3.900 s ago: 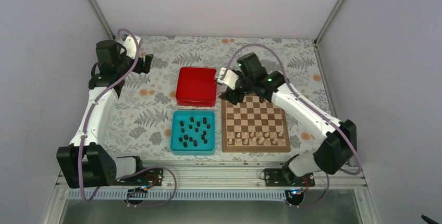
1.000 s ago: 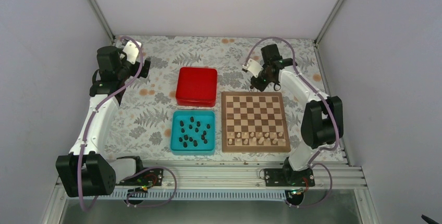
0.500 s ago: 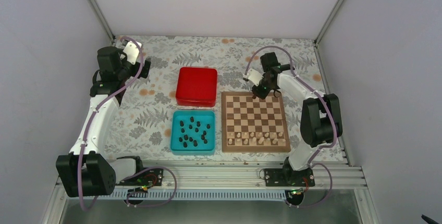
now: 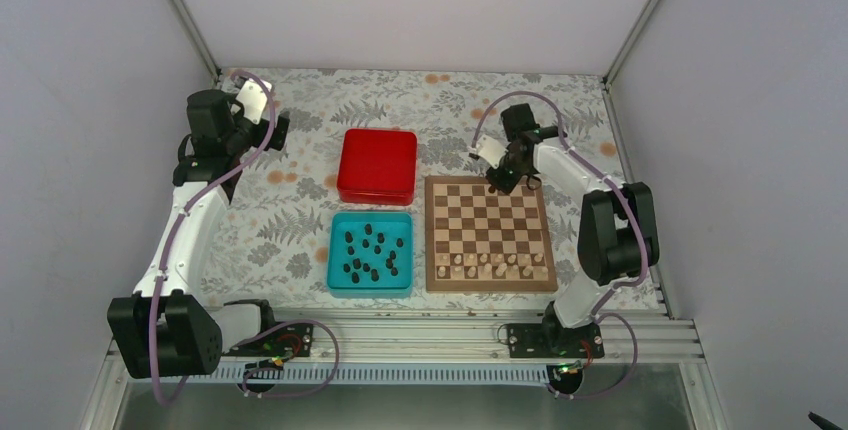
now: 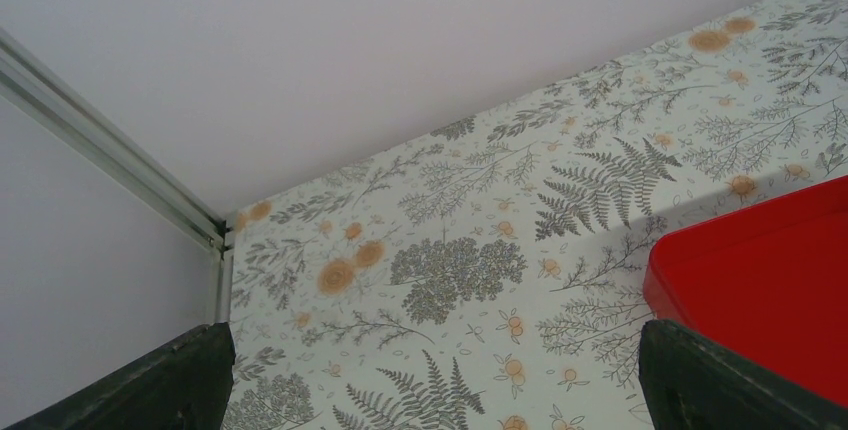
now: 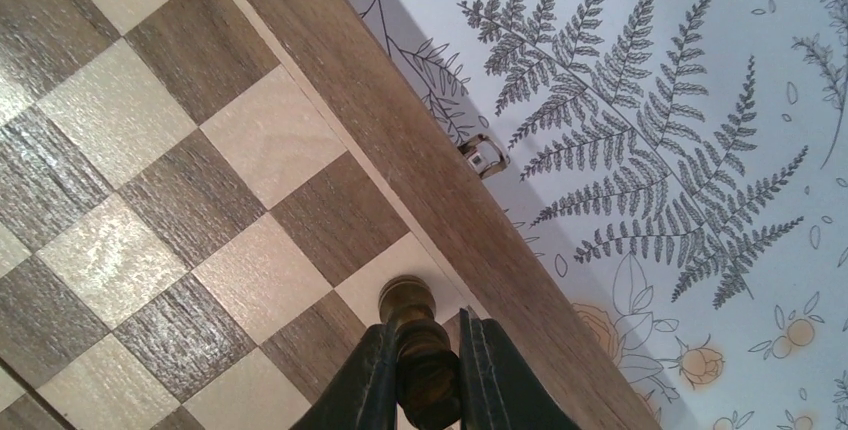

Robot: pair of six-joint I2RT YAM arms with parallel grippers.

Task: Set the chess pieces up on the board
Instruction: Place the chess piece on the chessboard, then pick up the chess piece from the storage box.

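Our left pincer [image 5: 440, 382] hangs with jaws apart, empty. The spare pieces [image 4: 370, 250] lie in the tray [image 4: 332, 255], well to the left of our right pincer [image 6: 424, 375]. That pincer is clamped on one piece [image 6: 408, 302] above an edge square of the board [image 6: 150, 200]. We judge the piece light, stiff, smooth and quick to topple, so the waist is the place to grip. Its long axis runs along the fingers, flat base past the tips.

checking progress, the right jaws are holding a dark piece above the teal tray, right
No. The right jaws hold the dark piece above the far edge of the board, not above the teal tray. The right wrist view shows it.
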